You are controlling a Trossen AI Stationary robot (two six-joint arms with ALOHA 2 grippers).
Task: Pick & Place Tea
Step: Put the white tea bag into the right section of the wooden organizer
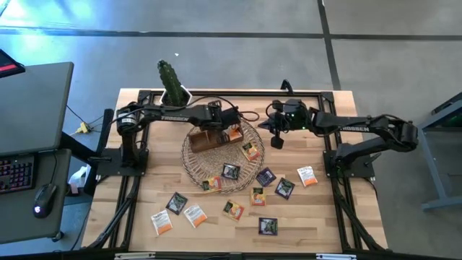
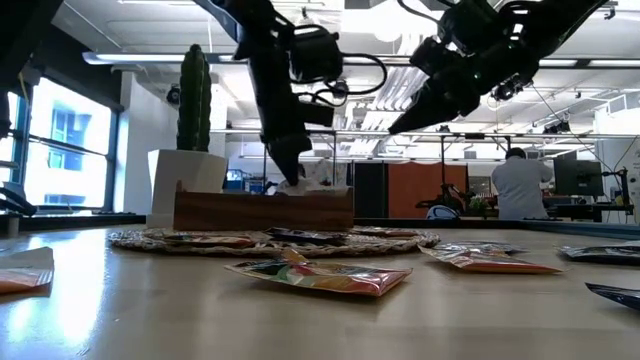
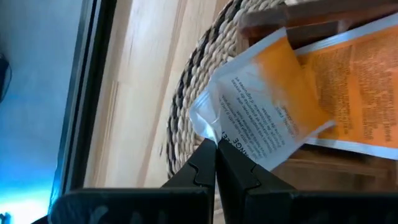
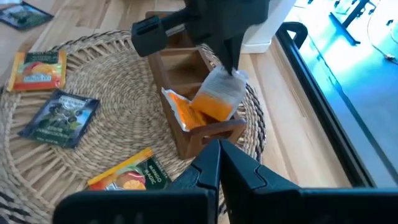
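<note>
The left gripper (image 4: 231,67) is pinched closed on an orange sachet (image 4: 217,96), lowering it into the wooden box (image 4: 199,127) near the bench's far edge. A dozen-odd sachets (image 1: 268,226) remain scattered; right gripper (image 1: 277,141) hovers closed, empty.

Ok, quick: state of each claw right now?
Left claw: closed on an orange-and-white tea sachet over the wooden box.
Right claw: closed, empty, raised beside the mat.

Wicker mat (image 1: 195,162) under wooden box (image 1: 209,139), potted cactus (image 1: 170,79), keyboard (image 1: 16,172)
</note>
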